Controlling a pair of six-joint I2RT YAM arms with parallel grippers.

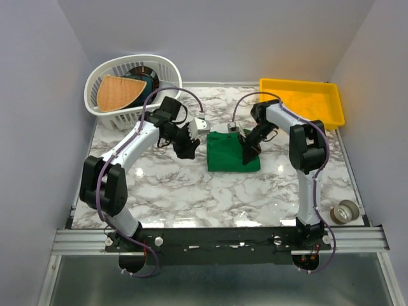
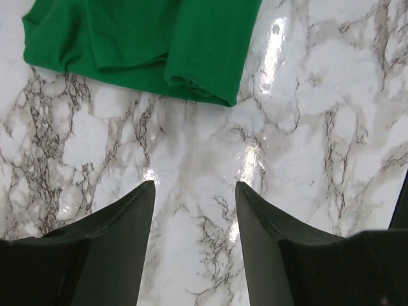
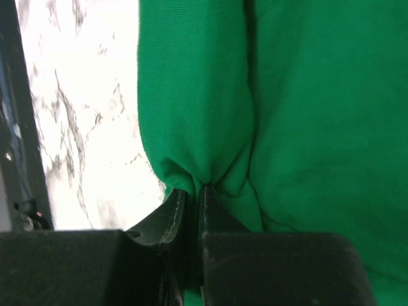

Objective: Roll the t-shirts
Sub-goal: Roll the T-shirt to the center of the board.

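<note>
Green t-shirt (image 1: 224,156), folded to a compact rectangle, lies mid marble table (image 1: 191,191), btwn the two arms. R gripper (image 3: 191,191) pinches a bunched fold at the shirt's edge, jaws nearly together on fabric. L gripper (image 2: 194,188) sits over bare marble near the shirt, not touching, fingers spread w/ nothing btwn them. White basket (image 1: 127,67) far-left, yellow tray (image 1: 303,95) far-right.
</note>
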